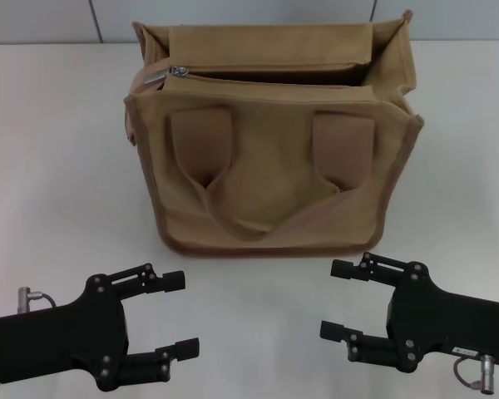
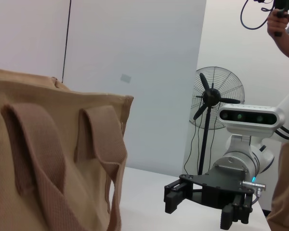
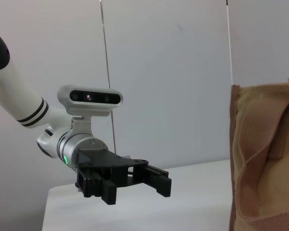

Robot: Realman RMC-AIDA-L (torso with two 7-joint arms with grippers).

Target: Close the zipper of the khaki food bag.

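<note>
The khaki food bag stands upright at the middle back of the white table, its two brown patches and drooping handle strap facing me. Its zipper runs along the top and lies open, with the silver slider at the bag's left end. My left gripper is open and empty, low at the front left. My right gripper is open and empty at the front right. The bag also shows in the left wrist view and the right wrist view.
The white table spreads around the bag, with a grey wall behind. In the left wrist view a standing fan and a person are in the background beyond my right gripper. My left gripper shows in the right wrist view.
</note>
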